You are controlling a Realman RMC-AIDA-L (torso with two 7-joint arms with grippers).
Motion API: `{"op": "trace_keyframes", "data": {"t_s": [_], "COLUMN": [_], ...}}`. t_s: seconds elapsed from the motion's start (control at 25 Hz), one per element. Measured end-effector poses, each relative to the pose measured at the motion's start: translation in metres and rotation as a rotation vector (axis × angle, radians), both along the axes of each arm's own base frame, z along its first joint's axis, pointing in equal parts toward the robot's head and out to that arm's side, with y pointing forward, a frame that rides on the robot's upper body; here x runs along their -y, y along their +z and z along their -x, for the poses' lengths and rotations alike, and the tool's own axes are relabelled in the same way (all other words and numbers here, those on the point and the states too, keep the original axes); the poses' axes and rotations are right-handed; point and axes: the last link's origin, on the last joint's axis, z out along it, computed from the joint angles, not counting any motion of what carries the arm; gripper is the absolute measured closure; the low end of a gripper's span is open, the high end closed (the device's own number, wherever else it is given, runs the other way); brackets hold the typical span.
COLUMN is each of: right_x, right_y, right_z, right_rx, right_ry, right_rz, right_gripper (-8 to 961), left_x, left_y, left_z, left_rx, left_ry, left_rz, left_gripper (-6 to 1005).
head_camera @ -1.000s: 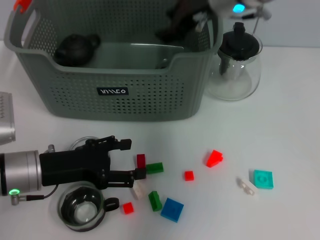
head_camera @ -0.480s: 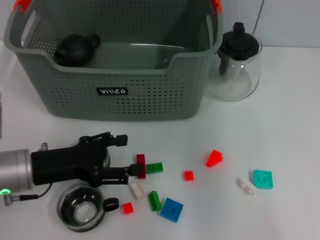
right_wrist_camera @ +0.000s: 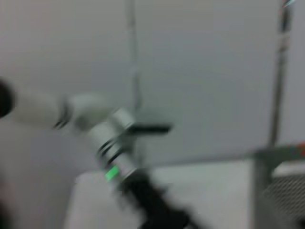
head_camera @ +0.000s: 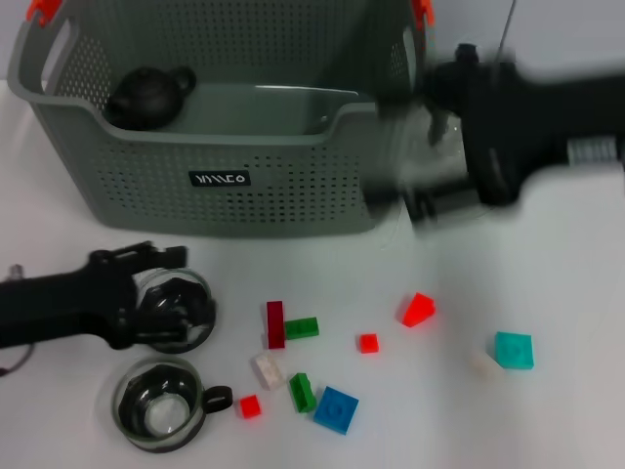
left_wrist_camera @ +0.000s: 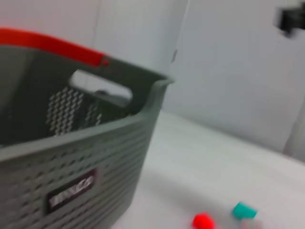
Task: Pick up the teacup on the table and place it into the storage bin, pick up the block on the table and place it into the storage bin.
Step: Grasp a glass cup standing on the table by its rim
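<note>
My left gripper [head_camera: 161, 303], lower left, sits at one teacup [head_camera: 176, 311]; finger state I cannot tell. A second cup [head_camera: 156, 405] and the blocks [head_camera: 336, 408] remain on the table; the bin [head_camera: 220, 181], upper left, awaits them. My right gripper [head_camera: 439, 200] blurs at upper right.

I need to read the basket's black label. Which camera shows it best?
The head view: the storage bin faces it squarely, so the black label sits flat and central on the front wall. The left wrist view catches the label at a slant. The right wrist view shows only a corner of the bin.
</note>
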Motion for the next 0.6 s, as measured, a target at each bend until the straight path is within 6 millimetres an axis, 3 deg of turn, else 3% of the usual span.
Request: {"op": "trace_keyframes", "data": {"t_s": [0.24,0.4,0.6], "right_x": [0.02,0.015,0.006], "right_y": [-0.024,-0.027,-0.021], "right_z": [-0.04,-0.06,-0.074], "right_rx": [0.064,0.108,0.127], "right_ry": [-0.041,-0.132,-0.215], "right_rz": [0.196,0.207,0.192], "right_gripper": [22,19,21], "left_x": [-0.014,-0.028,-0.047], "left_y": [0.028,0.043,0.043], "left_z": [0.005,-0.002,-0.014], "left_rx": [-0.168,-0.249,-0.374], "left_ry": [0.086,0.122,0.191], "left_rz": [0.01,0.011,0.069], "left_gripper": [82,82,82]}}
